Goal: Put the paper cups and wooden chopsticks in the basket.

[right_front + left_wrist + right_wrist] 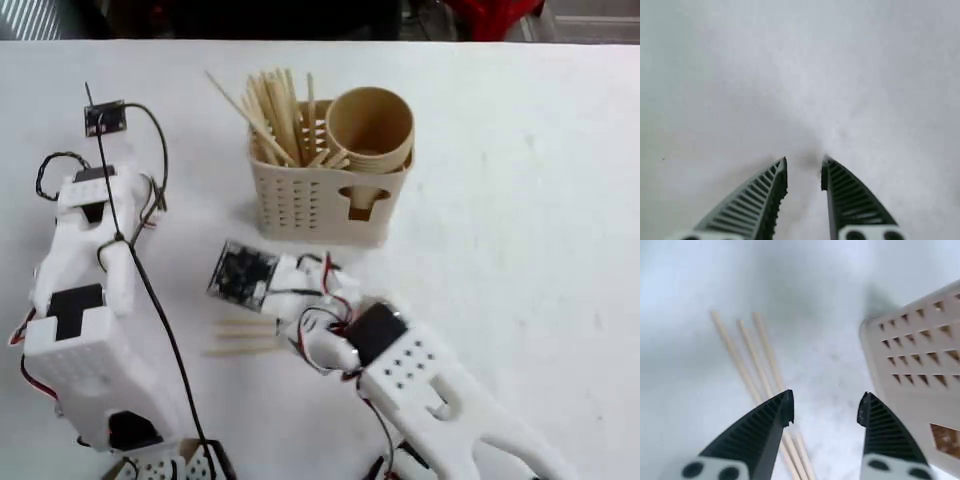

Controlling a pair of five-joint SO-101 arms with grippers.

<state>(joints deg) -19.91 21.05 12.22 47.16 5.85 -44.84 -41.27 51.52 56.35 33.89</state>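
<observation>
A white table [560, 200] takes up nearly all of the high view, and its surface is plain and matte. Behind its far edge the room [250, 15] is only a dark strip, with a red object [495, 12] at the far right. The left arm [85, 300] is folded at the left side of the table, and the right arm [420, 385] comes in from the near edge, toward the middle. The cream basket [320, 200] with holes in its walls stands upright at the middle of the table. Stacked paper cups [372, 125] stand in its right part and a bundle of chopsticks [275, 110] leans in its left part. A few loose chopsticks [245, 337] lie flat on the table, in front of the basket and close beside the right arm's end. The right gripper [826, 400] hangs low over the table with its jaws wide apart and nothing between them; these sticks run under one finger. The left gripper [805, 162] is over bare table, jaws slightly apart, holding nothing.
</observation>
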